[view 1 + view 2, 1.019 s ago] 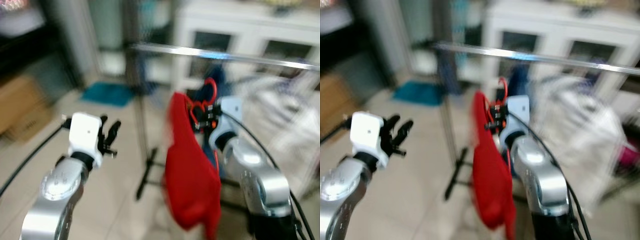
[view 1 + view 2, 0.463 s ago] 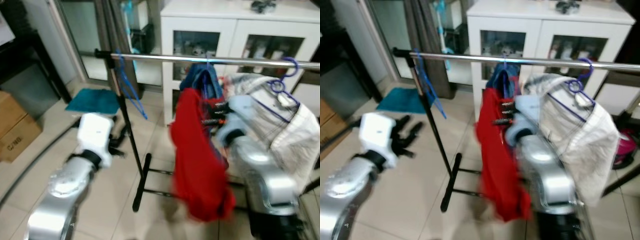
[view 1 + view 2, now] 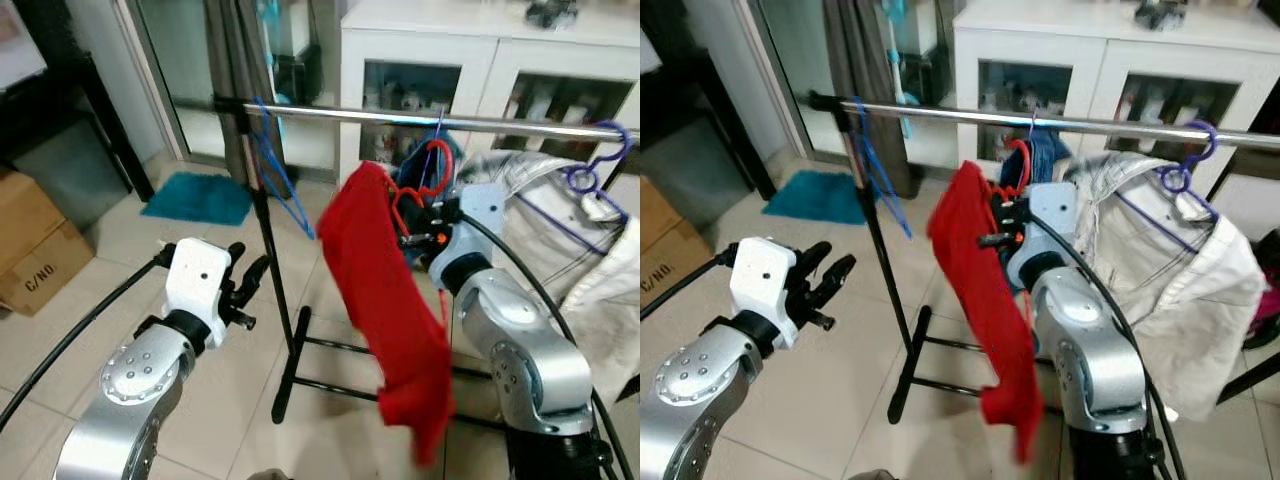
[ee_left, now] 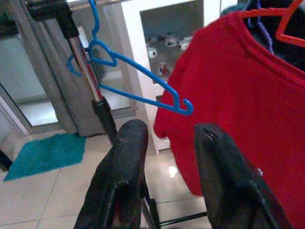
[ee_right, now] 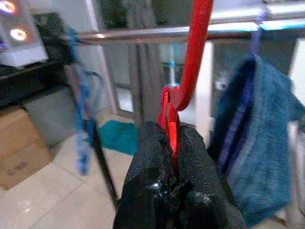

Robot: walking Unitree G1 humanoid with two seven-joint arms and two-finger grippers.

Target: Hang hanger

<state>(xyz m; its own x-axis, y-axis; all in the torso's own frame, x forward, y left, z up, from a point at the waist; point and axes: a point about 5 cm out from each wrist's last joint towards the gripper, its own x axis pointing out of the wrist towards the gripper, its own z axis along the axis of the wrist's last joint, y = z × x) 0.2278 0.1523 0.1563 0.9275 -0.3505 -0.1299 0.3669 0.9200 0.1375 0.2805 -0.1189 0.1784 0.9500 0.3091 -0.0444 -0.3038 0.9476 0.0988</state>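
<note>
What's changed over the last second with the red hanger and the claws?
The camera moved, so most of the shift is the view's. The right claw stays shut on the red hanger, shirt still hanging from it, hook still below the rail and not yet over it. The left claw stays open and empty. Nothing was let go.

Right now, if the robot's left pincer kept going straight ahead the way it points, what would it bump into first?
Probably the blue hanger on the rack's end, by the rack pole. The left pincer is open and points between that hanger and the red shirt. Depth is hard to judge, so it might brush the shirt instead.
</note>
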